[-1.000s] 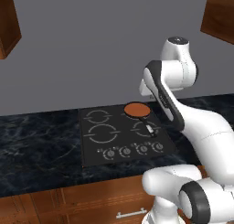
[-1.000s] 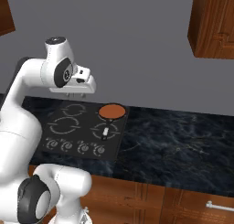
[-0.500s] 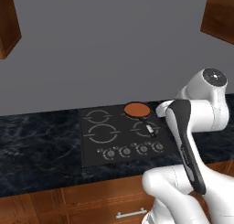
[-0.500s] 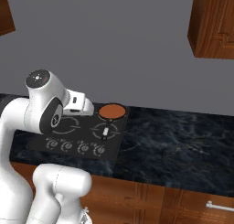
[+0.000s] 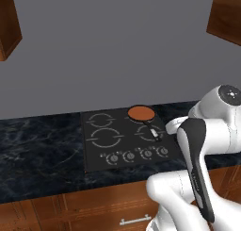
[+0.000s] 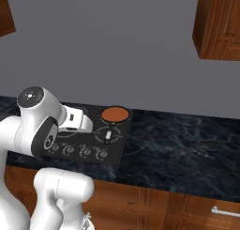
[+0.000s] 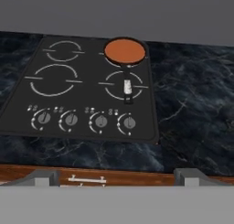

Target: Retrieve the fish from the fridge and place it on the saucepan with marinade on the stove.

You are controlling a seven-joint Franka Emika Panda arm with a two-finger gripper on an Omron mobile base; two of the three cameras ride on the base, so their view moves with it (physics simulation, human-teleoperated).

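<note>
claw spread wide and empty, drawn back from the stove
saucepan of marinade sits ahead of the claw, on the far right burner; i can't make out the fish, so the fetch looks pending.

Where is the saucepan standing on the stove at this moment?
The saucepan stands on the back right burner of the stove in the hand view, close to the grey wall, with its handle pointing toward the front right burner ring.

Near-right corner of the stove behind the white arm; knob markings too small to read.
</note>
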